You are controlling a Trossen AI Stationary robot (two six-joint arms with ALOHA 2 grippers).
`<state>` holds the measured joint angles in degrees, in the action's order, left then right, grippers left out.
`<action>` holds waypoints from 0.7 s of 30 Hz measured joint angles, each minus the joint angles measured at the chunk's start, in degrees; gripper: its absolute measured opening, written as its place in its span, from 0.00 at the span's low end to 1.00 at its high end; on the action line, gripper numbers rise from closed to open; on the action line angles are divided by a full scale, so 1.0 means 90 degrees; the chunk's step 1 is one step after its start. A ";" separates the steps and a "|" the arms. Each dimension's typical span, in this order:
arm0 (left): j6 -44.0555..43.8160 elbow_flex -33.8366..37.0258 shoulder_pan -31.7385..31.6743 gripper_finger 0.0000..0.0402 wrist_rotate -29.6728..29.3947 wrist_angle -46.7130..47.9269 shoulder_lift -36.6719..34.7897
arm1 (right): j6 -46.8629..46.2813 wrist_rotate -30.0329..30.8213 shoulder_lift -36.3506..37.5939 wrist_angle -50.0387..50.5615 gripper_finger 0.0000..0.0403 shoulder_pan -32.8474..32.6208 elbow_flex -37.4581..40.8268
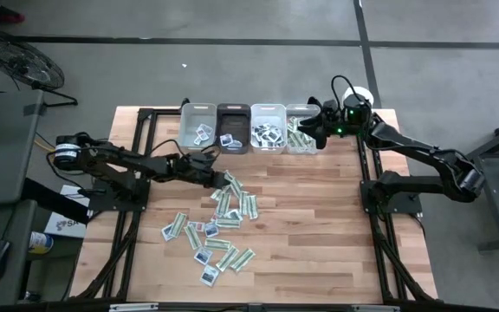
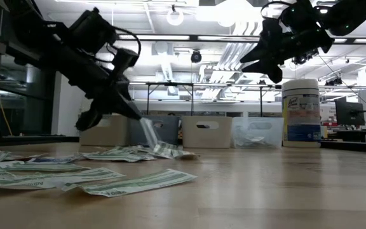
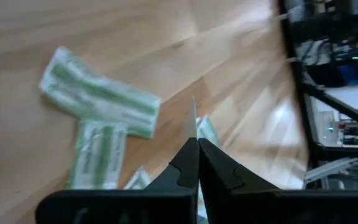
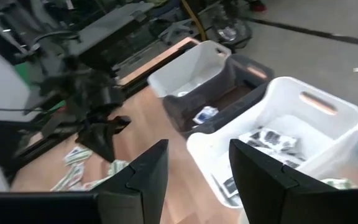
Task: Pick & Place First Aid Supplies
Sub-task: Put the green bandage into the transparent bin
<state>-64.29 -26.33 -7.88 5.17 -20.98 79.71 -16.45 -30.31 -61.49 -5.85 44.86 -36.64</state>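
The wooden table (image 1: 319, 225) filled my overhead feed, workshop floor around it. Nearest me, around six and seven o'clock from the table's middle, the loose packets (image 1: 215, 227) lay scattered flat, a good couple of dozen by my count, green-striped and white mixed together.

At the pile's upper edge, near nine o'clock of centre, the left gripper (image 1: 217, 178) had its fingers pressed together on one thin packet (image 2: 149, 132), its edge showing between the tips, lifted just off the wood.

Farther back, at twelve o'clock, stood the four bins (image 1: 233, 128), each already holding some packets. The right gripper (image 1: 312, 126) hung over the rightmost bins, fingers apart and holding nothing. The white canister (image 2: 301, 113) stood beyond.

I judged the sorting under way, with most of it left.
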 joint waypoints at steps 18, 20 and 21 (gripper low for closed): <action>0.1340 0.0002 0.0000 0.00 -0.0332 -0.1514 -0.0523 | 0.0167 -0.0845 -0.0208 -0.0770 0.43 -0.0937 0.0000; 0.1517 0.0002 0.0000 0.00 -0.0448 -0.1840 -0.0521 | 0.0160 -0.0821 -0.0314 -0.0886 0.43 -0.1091 0.0000; 0.1592 0.0002 0.0000 0.00 -0.0485 -0.2018 -0.0521 | 0.0158 -0.0814 -0.0369 -0.0962 0.43 -0.1159 0.0000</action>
<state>-49.96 -26.30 -7.88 0.81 -39.15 75.02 -15.03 -37.64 -64.82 -14.51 34.43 -36.64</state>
